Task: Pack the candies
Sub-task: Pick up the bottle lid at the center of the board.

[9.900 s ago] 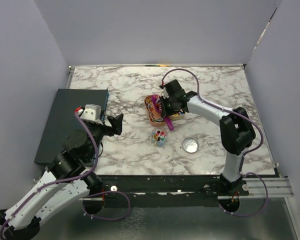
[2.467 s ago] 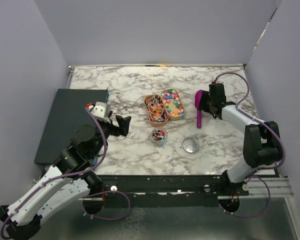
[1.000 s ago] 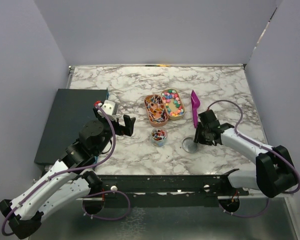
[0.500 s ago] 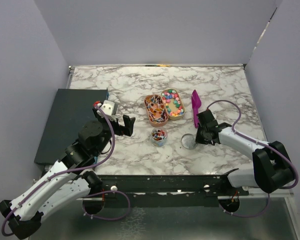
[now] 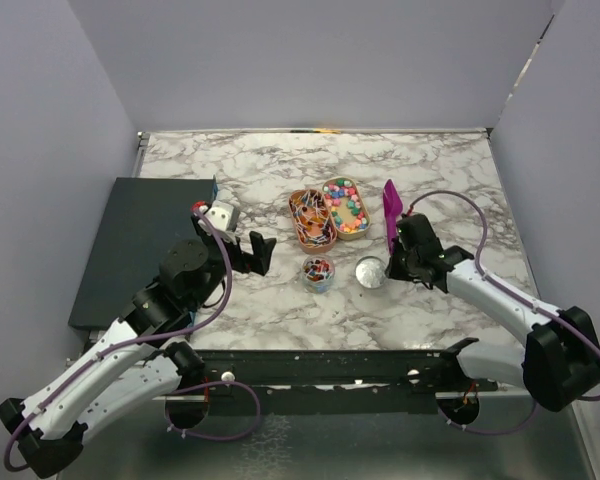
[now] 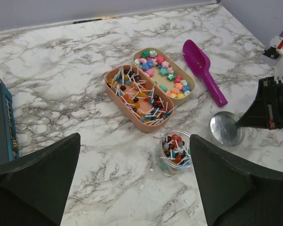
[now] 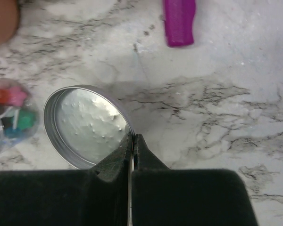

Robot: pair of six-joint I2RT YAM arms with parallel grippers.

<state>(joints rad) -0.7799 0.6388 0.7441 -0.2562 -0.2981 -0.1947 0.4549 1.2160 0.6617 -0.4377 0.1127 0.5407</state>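
Lid [image 5: 370, 272] shifted nearer jar [image 5: 318, 272]; right gripper [image 7: 132, 137] pinches its rim. Left gripper [image 5: 261, 252] spread, idle beside jar. Keep lid level, centre over jar mouth before lowering.

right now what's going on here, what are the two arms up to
The right gripper is shut on the rim of a round metal lid, just right of a small clear jar that has coloured sweets in it and no lid on. The left gripper hangs open on the jar's other side, holding nothing. The purple scoop lies flat beside the candies in their tan tray.
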